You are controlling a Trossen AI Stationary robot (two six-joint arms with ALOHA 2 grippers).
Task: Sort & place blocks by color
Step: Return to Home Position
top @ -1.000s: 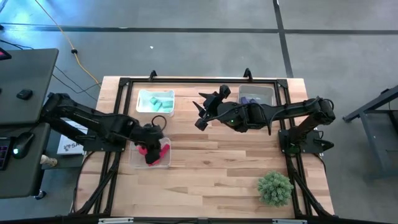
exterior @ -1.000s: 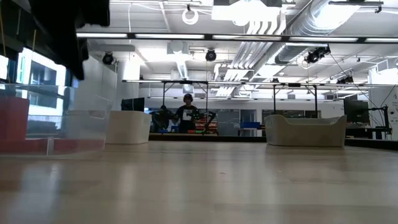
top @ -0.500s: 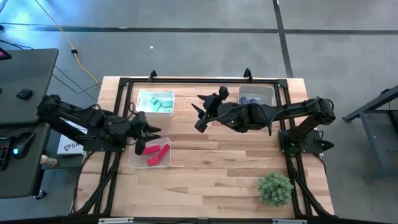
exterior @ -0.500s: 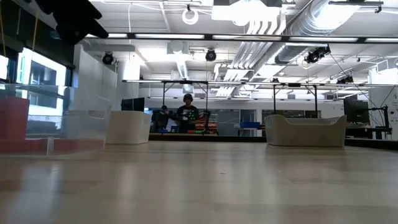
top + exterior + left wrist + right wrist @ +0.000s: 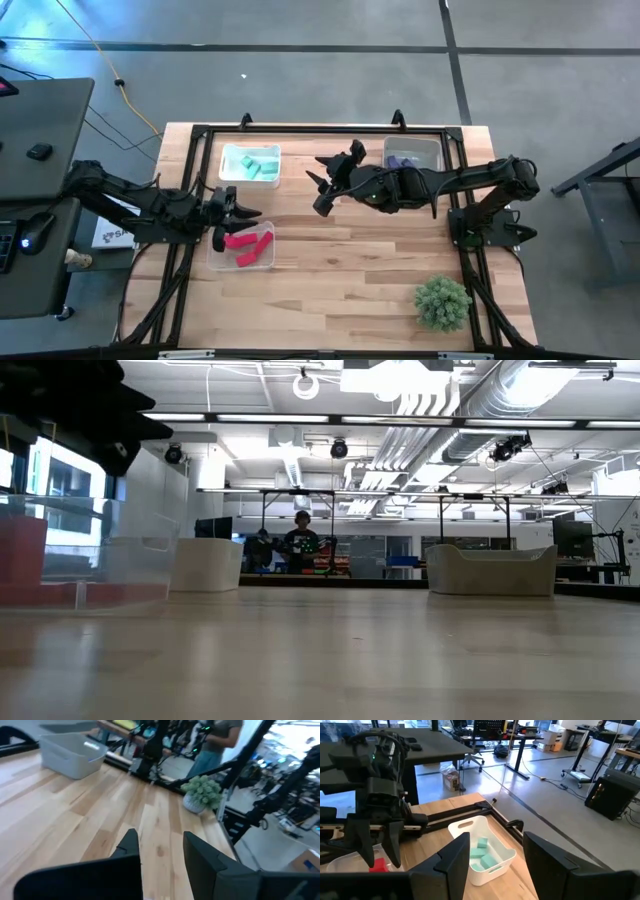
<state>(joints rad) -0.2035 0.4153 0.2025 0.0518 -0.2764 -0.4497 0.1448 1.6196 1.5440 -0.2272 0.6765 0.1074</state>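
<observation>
Red blocks (image 5: 247, 245) lie in a clear tray (image 5: 214, 262) at the table's left. Teal blocks (image 5: 255, 165) fill a white tray (image 5: 226, 152) at the far left, and purple blocks (image 5: 403, 159) sit in a tray (image 5: 432, 145) at the far right. My left gripper (image 5: 240, 214) hovers over the red tray's left rim, pointing nearly level toward the table's right. It is open, with nothing between its fingers (image 5: 127, 842). My right gripper (image 5: 316, 190) hangs open above the table's middle, pointing left, and holds nothing (image 5: 492, 860). The right wrist view shows the left gripper (image 5: 380, 845) and the teal blocks (image 5: 481, 852).
A spiky green plant (image 5: 442, 302) stands at the near right corner. A black frame (image 5: 300, 130) runs along the table's far edge and sides. Bare wood (image 5: 340, 270) stretches between the red tray and the plant. People stand in the room beyond the table (image 5: 301, 540).
My left gripper has come up out of the red tray and tipped from pointing down to nearly level. The red blocks stay lying in the tray.
</observation>
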